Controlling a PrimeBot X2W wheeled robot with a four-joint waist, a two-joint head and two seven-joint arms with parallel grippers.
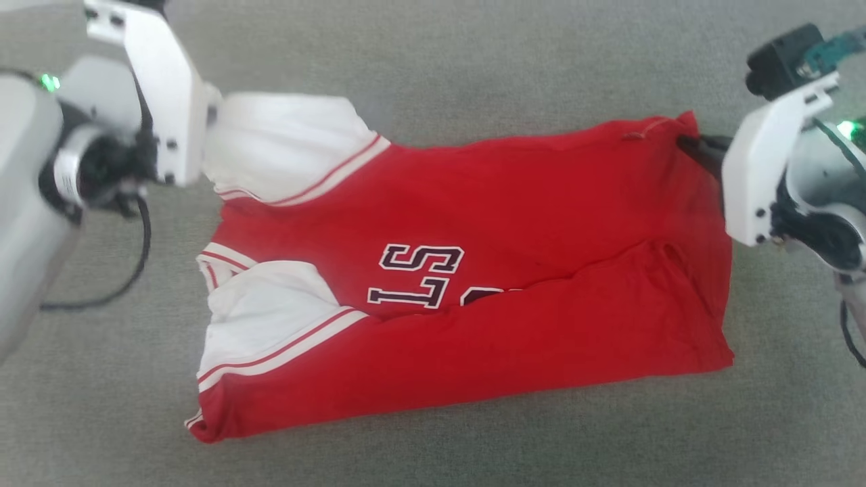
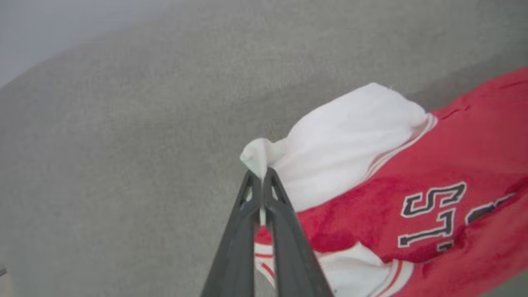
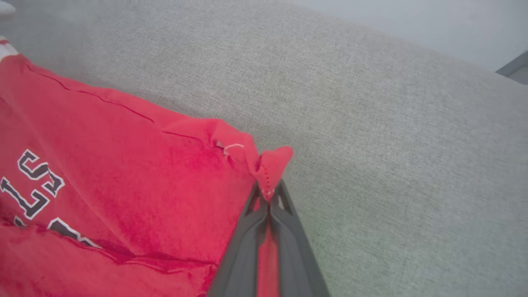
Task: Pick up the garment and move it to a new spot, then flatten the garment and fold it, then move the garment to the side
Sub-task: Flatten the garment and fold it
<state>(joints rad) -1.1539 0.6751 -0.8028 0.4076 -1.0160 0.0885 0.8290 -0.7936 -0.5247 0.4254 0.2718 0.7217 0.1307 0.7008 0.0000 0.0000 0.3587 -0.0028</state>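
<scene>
Since the bright red thin-fabric T-shirt with white short sleeves and striped trim [image 1: 473, 223] is lying limp and creased on the grey woven cloth surface [image 1: 433, 54], well in from its far edge, I'm reckoning it's going to handle like any light jersey: floppy, no stiffness, sagging wherever it isn't being held, but not fragile. Its near long side is lying doubled over the middle, partly covering the dark lettering [image 1: 419, 274]. The left gripper [image 2: 261, 175] is pinching the tip of the far white sleeve, dark fingers pressed together with a little tuft of cloth poking out. The right gripper [image 3: 270, 187] is doing the same on the far red hem corner, jaws closed tight on a small peak of fabric. Both pinches are looking pretty shallow to me, so any pull is probably wanting to be slow and even, with that far edge taut between them so nothing is slipping out.
</scene>
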